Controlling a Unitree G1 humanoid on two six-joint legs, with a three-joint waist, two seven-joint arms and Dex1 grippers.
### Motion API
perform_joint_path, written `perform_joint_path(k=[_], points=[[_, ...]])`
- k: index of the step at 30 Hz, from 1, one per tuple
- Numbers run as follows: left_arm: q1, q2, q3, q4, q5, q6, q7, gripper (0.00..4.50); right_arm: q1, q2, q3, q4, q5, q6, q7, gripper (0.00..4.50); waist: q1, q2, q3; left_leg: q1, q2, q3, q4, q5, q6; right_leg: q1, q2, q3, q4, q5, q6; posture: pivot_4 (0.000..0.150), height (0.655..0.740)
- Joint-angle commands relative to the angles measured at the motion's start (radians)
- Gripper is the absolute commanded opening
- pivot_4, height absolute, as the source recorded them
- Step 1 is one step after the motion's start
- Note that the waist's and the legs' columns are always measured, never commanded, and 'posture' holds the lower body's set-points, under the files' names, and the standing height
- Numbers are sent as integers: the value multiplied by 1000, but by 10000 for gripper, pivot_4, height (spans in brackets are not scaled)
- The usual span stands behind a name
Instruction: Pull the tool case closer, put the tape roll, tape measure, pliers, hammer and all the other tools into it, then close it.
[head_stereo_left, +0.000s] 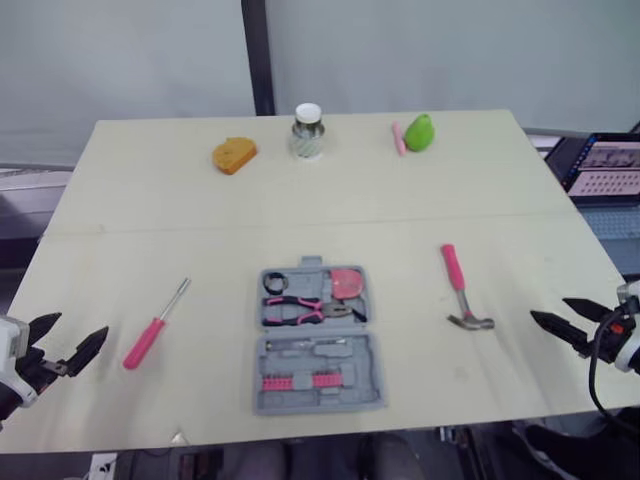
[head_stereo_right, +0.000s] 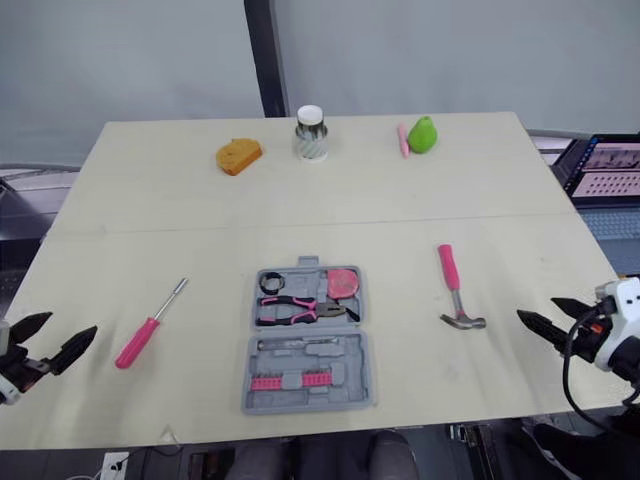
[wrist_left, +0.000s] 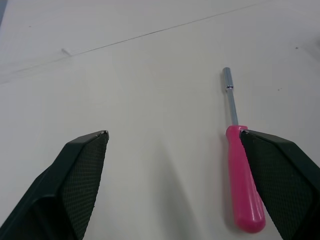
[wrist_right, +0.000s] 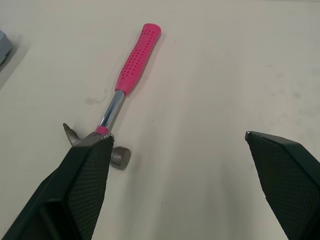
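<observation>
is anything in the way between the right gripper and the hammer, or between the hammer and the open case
Nothing visible. Bare table lies between the open right gripper and the hammer, and between the hammer and the tool case, which lies open.

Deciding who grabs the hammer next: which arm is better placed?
Right. The hammer lies on the right side of the open tool case, near the open right gripper; the left gripper is across the case, beside the screwdriver.
</observation>
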Motion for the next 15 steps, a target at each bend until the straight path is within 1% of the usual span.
perform_joint_path(k=[1, 3, 7, 9, 12, 13, 14, 15], points=[[9, 16, 34, -6, -7, -20, -6, 45000, -15, -19, -6, -9, 9, -17, 21, 44409, 1, 0, 0, 0, 0, 0, 0, 0, 0, 0, 0, 0, 0, 0, 0, 1500, 7400], [23, 7, -4, -57, -4, -23, -27, 45000, -14, -11, 23, -71, 15, 0, 37, 44409, 1, 0, 0, 0, 0, 0, 0, 0, 0, 0, 0, 0, 0, 0, 0, 1500, 7400], [17, 2, -121, -217, -18, 13, -61, 45000, -8, 13, 101, -296, 80, 105, 53, 44409, 1, 0, 0, 0, 0, 0, 0, 0, 0, 0, 0, 0, 0, 0, 0, 1500, 7400], [1, 2, -245, -332, -1, 21, -89, 45000, -21, 26, 208, -482, 107, 168, 42, 44409, 2, 1, 0, 0, 1, -1, 1, 0, 0, 0, 0, 0, 1, 0, 0, 1500, 7400], [-30, 8, -402, -453, 7, 47, -130, 45000, -87, 54, 375, -675, 102, 244, 1, 36311, 1, 1, 0, -1, 0, -2, 0, 0, 0, 0, 0, 0, 1, 0, 0, 1500, 7400], [-39, 13, -441, -474, 10, 52, -144, 45000, -116, 61, 432, -717, 84, 264, -14, 32004, 1, 1, 0, -1, 0, -2, 1, 0, 0, 0, 0, 0, 1, 0, 0, 1500, 7400], [-46, 17, -483, -492, 21, 46, -161, 45000, -146, 70, 495, -755, 65, 279, -20, 25579, 1, 1, 1, -1, 0, -2, 0, 0, 0, 0, 0, 0, 1, 0, 0, 1500, 7400], [-51, 19, -517, -506, 30, 43, -171, 45000, -172, 77, 544, -781, 54, 296, -28, 21688, 0, 1, 1, -1, 0, -2, 0, 0, -1, 0, 0, 0, 1, 0, 0, 1500, 7400]])
